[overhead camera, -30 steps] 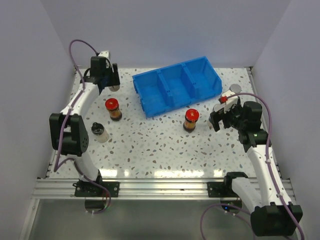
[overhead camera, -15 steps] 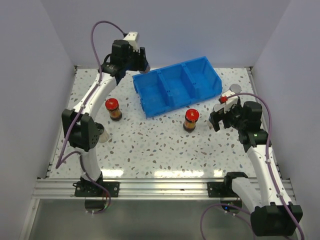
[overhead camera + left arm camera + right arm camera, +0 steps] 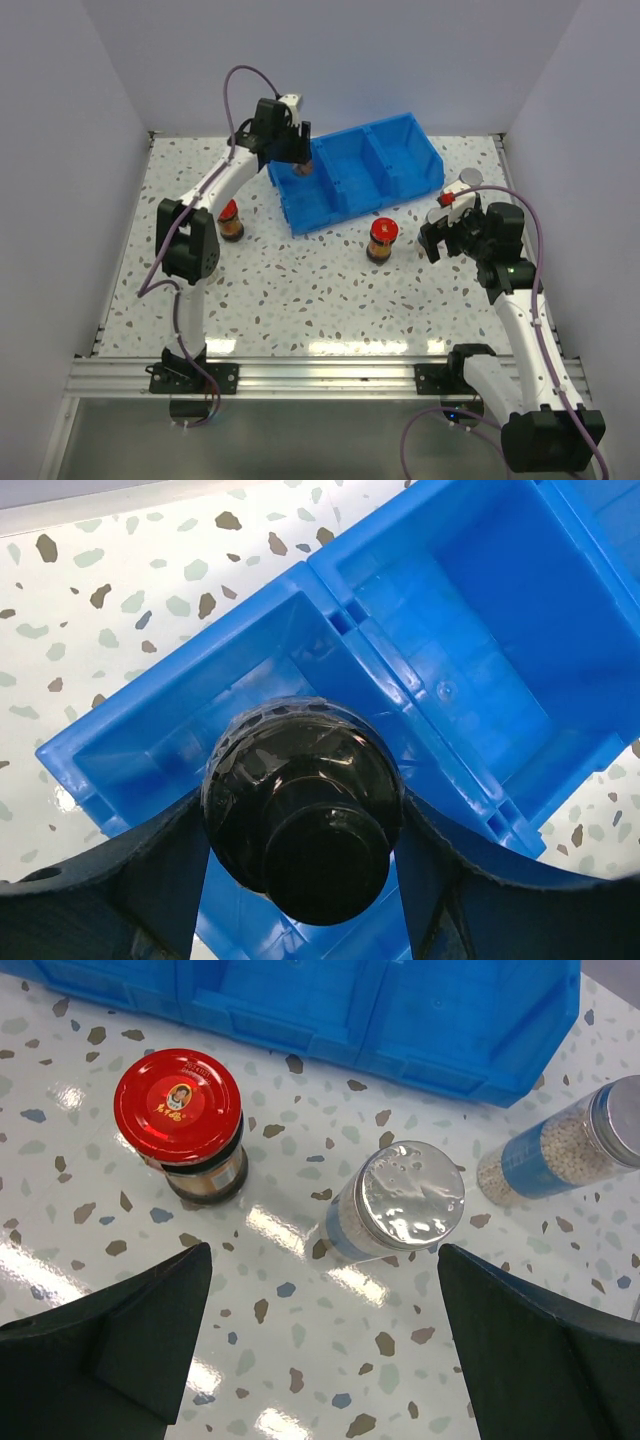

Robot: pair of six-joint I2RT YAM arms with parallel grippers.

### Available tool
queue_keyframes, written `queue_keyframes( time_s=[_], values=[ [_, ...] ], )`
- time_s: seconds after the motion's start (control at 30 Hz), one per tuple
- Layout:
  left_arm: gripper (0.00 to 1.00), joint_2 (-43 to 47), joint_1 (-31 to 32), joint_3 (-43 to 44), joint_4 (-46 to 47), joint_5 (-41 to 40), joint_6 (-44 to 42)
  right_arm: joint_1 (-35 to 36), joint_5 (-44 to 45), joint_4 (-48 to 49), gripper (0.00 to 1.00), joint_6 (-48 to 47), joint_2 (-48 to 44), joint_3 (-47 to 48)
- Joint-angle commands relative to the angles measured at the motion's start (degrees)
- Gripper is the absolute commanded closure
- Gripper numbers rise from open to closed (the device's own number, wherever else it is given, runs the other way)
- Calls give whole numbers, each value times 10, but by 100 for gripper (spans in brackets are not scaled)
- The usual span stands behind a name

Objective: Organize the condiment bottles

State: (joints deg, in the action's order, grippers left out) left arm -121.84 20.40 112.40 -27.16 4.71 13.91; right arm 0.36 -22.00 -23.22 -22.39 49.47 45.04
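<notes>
My left gripper (image 3: 300, 865) is shut on a black-capped jar (image 3: 300, 815) and holds it over the left compartment of the blue bin (image 3: 470, 670). In the top view the left gripper (image 3: 297, 160) sits at the bin's (image 3: 352, 207) left end. My right gripper (image 3: 325, 1335) stands open above the table, just in front of a silver-capped jar (image 3: 405, 1200). A second silver-capped jar (image 3: 570, 1145) is to its right and a red-capped jar (image 3: 180, 1120) to its left. Another red-capped jar (image 3: 231, 220) shows partly behind the left arm.
The bin's middle and right compartments hold nothing. The bin lies at an angle at the back of the speckled table (image 3: 300, 290). White walls close in the left, back and right sides. The left arm stretches across the table's left part.
The left arm has swung from the back left corner to the right, carrying the black-capped jar over the bin's left compartment. The right arm has not moved.
</notes>
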Motion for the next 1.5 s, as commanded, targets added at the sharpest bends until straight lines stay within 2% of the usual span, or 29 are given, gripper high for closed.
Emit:
queue_keyframes(
  time_s=[0.0, 0.17, 0.47, 0.57, 0.6, 0.67, 0.7, 0.8, 0.9, 1.1, 1.3, 1.4, 1.47],
  values=[
    [100, 1, 7, 17, 25, 1, -8, 1, 5, 1, 2, -9, -1, 17],
    [97, -30, 9, 17, 25, -9, -16, 1, 6, 1, 1, -10, 0, 18],
    [80, -67, 8, 34, 23, -42, -32, 1, 8, 1, 1, -11, 2, 18],
    [68, -74, 9, 36, 23, -43, -32, 0, 9, 0, 1, -12, 2, 18],
    [58, -74, 9, 36, 23, -42, -33, 0, 9, 0, 2, -12, 3, 17],
    [47, -73, 9, 33, 24, -45, -32, 1, 10, 1, 1, -12, 3, 17],
    [37, -72, 9, 31, 25, -45, -34, 1, 11, 1, 1, -12, 3, 17],
    [25, -63, 9, 28, 26, -45, -37, 1, 11, 1, 1, -12, 4, 18],
    [19, -50, 9, 29, 28, -45, -42, 1, 11, 0, 1, -12, 4, 18],
    [18, -20, 8, 37, 26, -39, -49, 0, 13, 0, 1, -13, 4, 18],
    [16, 90, 8, -35, 44, -47, -84, 1, -19, -5, 1, -23, 3, 17],
    [12, 196, 8, -142, 86, -75, -98, 2, -73, -13, 1, -41, -5, 13],
    [9, 291, 7, -246, 133, -87, -100, 3, -105, -17, 1, -54, -11, 7]
  ],
)
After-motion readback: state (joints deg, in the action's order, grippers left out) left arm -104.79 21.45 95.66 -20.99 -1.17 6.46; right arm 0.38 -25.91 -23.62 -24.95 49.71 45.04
